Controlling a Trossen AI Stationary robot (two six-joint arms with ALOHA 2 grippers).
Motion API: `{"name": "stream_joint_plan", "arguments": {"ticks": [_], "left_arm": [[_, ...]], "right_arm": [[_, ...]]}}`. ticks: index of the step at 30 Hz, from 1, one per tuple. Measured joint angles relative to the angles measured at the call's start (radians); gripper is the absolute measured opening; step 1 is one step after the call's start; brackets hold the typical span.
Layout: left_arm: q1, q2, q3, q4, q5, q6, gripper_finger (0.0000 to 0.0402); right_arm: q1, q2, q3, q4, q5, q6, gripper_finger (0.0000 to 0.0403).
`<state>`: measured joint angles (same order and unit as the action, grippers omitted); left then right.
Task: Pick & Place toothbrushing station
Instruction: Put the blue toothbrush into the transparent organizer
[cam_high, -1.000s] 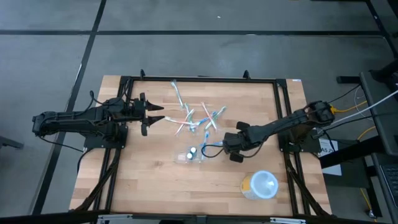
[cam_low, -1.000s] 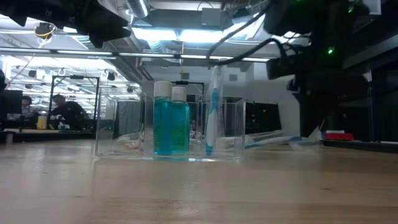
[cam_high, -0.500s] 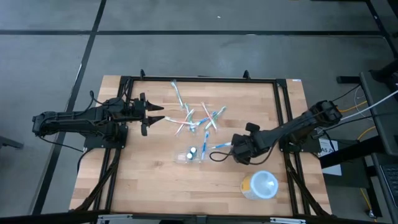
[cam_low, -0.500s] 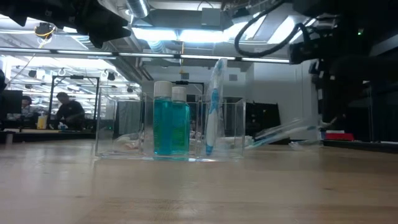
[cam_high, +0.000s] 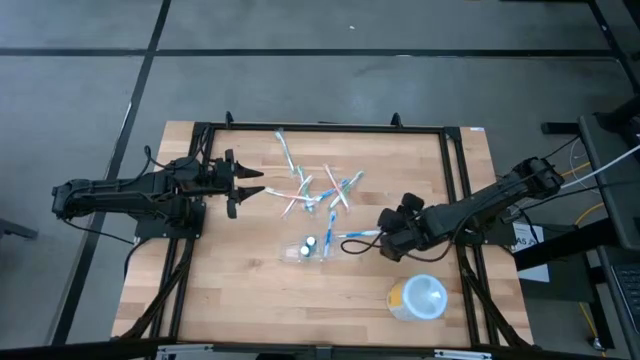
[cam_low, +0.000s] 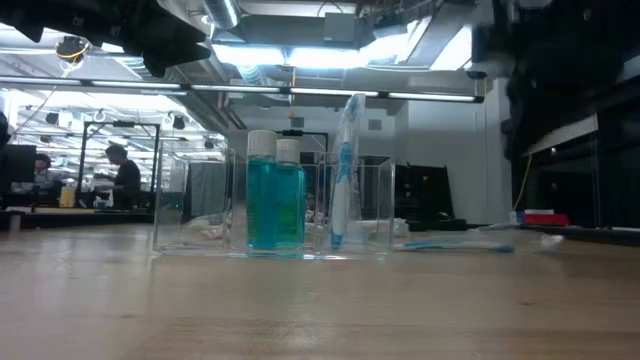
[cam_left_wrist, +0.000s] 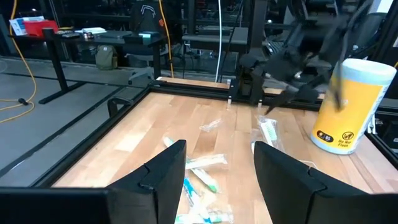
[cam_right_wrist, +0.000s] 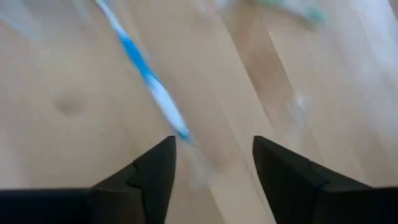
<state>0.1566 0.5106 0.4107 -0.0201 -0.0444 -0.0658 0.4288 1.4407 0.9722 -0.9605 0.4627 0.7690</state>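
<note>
a: eyes on the toothbrushing station (cam_high: 308, 249), operator. it's sitting on the wooden table (cam_high: 230, 290) a little nearer you than the middle, a clear rectangular holder.

b: which way does it run?

a: in the high view its long axis lies across the table, left arm's side to right arm's side, roughly level. in the low view (cam_low: 270, 205) you're looking at its long side, standing upright on its base.

b: what's in it?

a: two bottles of blue liquid (cam_low: 275, 192) with white caps, side by side, and one wrapped toothbrush (cam_low: 343, 170) standing on end, leaning slightly.

b: and around it?

a: a single blue-and-white toothbrush (cam_high: 360, 235) lies flat just beside the station's right-arm end; it shows under the right wrist too (cam_right_wrist: 146, 78). beyond the station, a loose heap of wrapped toothbrushes (cam_high: 318, 187); they overlap, so you can't get a firm count. one round white and yellow container (cam_high: 417, 297) stands on the near side, off toward the right arm.

b: grippers?

a: your right gripper (cam_high: 392, 232) hangs beside that lone toothbrush, fingers (cam_right_wrist: 155, 171) spread apart with nothing between them. your left gripper (cam_high: 252, 190) waits well off to the station's far left, fingers (cam_left_wrist: 168, 168) parted and empty.
</note>
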Motion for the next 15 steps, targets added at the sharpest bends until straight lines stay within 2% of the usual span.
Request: {"name": "stream_joint_plan", "arguments": {"ticks": [2,5,8,15], "left_arm": [[0.000,0.000,0.000,0.000,0.000,0.000,0.0184],[0.000,0.000,0.000,0.000,0.001,0.000,0.0184],[0.000,0.000,0.000,0.000,0.002,-0.001,0.0184],[0.000,0.000,0.000,0.000,0.004,-0.003,0.0184]], "right_arm": [[0.004,-0.021,0.000,0.078,0.005,-0.042,0.0226],[0.000,-0.035,0.001,0.130,-0.004,-0.085,0.0224],[-0.018,-0.035,0.001,0.136,-0.034,-0.103,0.0202],[-0.102,-0.031,-0.046,0.130,-0.182,-0.122,0.0146]]}}
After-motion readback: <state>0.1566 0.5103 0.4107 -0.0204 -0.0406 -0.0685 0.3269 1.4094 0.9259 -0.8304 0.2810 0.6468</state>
